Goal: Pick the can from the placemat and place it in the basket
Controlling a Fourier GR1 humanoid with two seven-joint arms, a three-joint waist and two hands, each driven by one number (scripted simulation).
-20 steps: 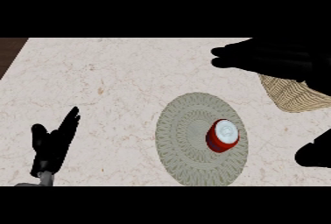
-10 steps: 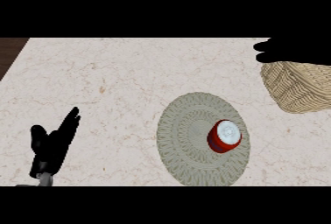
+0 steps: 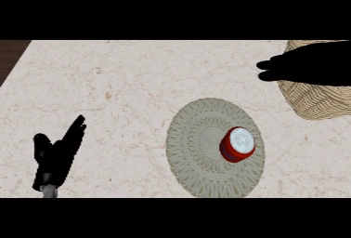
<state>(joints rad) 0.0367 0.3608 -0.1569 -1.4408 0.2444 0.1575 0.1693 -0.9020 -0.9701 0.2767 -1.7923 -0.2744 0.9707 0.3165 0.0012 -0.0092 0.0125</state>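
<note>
A red can [image 3: 238, 144] with a white top stands on the right half of a round grey-green placemat [image 3: 198, 153]. A woven tan basket [image 3: 320, 101] sits at the right edge, behind the placemat. My right hand [image 3: 312, 65] hovers as a dark shape over the basket's far part, fingers pointing left, open and holding nothing. It is well behind the can and apart from it. My left hand [image 3: 56, 154] rests open at the lower left with its fingers up, far from the placemat.
The pale marble counter [image 3: 116, 88] spreads across the view. A dark strip [image 3: 10, 53] beyond the counter's edge shows at the upper left corner.
The right hand pulled up towards the top right corner, then came back down and left over the basket. The can, placemat and left hand have not moved.
</note>
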